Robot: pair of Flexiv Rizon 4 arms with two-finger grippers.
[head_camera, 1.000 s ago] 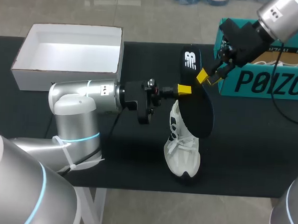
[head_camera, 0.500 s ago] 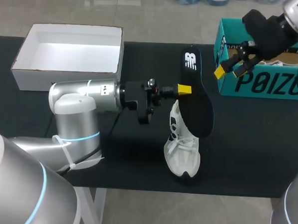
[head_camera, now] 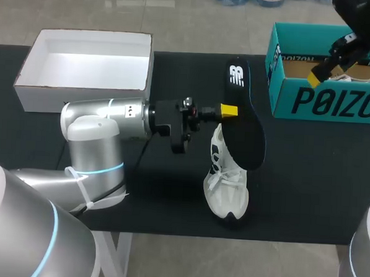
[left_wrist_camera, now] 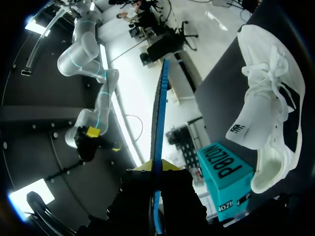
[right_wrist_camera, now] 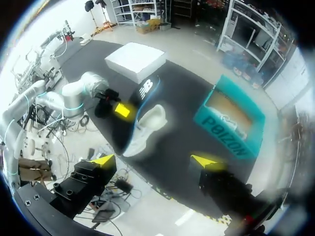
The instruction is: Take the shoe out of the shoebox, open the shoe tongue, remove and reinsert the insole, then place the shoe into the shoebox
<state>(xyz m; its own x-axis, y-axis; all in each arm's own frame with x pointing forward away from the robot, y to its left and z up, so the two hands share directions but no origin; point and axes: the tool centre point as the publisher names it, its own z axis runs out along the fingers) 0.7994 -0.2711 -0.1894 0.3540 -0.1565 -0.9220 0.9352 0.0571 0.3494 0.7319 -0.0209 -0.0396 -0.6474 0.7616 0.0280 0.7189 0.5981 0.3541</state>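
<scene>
Both left fingers [left_wrist_camera: 171,165] around edge-on insole [left_wrist_camera: 158,118]

Left arm [head_camera: 101,131]: rounded silver-grey shells, a light-blue ring at the joint, a white tie below it.
Left wrist [head_camera: 173,130]: black block with small screws and a thin black cable.
Left fingers [head_camera: 229,110]: black, bright yellow tips.
Right arm [head_camera: 364,16]: black housing.
Right fingers [right_wrist_camera: 104,160]: black blocks with screw heads, yellow wedge tips.

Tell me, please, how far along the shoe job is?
Done: the shoe is out of the teal shoebox, insole removed. In hand: the left end effector grips the insole by the shoe; the right end effector hangs open. Left: reinserting the insole, boxing the shoe.
</scene>
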